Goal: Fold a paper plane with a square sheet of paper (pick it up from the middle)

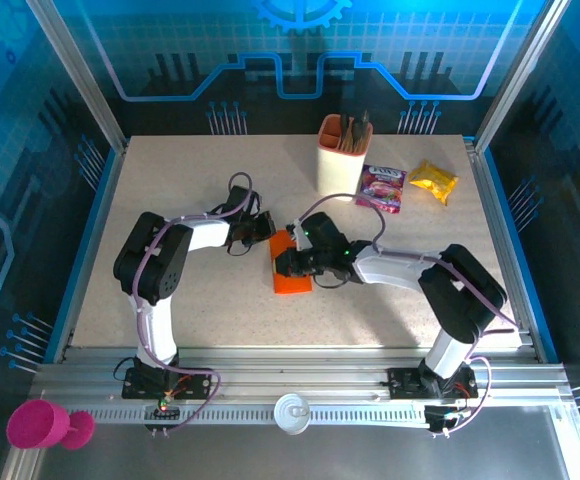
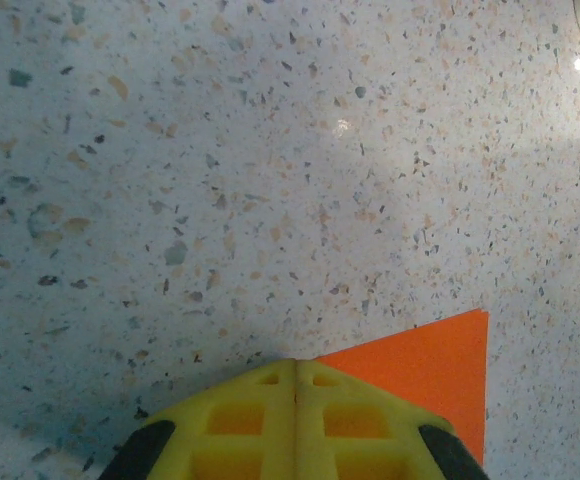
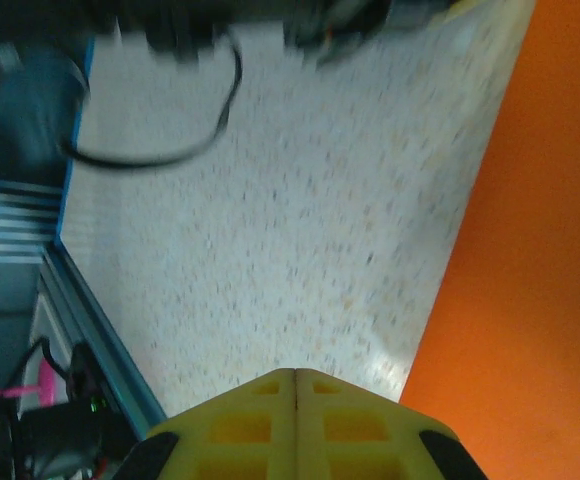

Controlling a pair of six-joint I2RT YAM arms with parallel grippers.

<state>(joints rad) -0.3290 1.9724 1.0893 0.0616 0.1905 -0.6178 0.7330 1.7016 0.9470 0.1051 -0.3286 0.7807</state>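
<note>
The square sheet of paper [image 1: 292,280] lies flat mid-table as a folded bright orange strip. My left gripper [image 1: 266,230] is at its far left corner. In the left wrist view its yellow fingertips [image 2: 295,364] are pressed together, low over the table at the edge of the orange paper [image 2: 430,370], with nothing visible between them. My right gripper [image 1: 288,264] reaches over the sheet from the right. Its fingertips [image 3: 296,374] are shut too, just off the left edge of the paper [image 3: 530,260] and over bare table.
A peach cup [image 1: 344,155] holding sticks stands at the back. A purple snack packet [image 1: 382,187] and a yellow packet [image 1: 434,181] lie to its right. A pink object [image 1: 38,424] and a white disc [image 1: 292,411] sit on the near rail. Blue side walls border the table.
</note>
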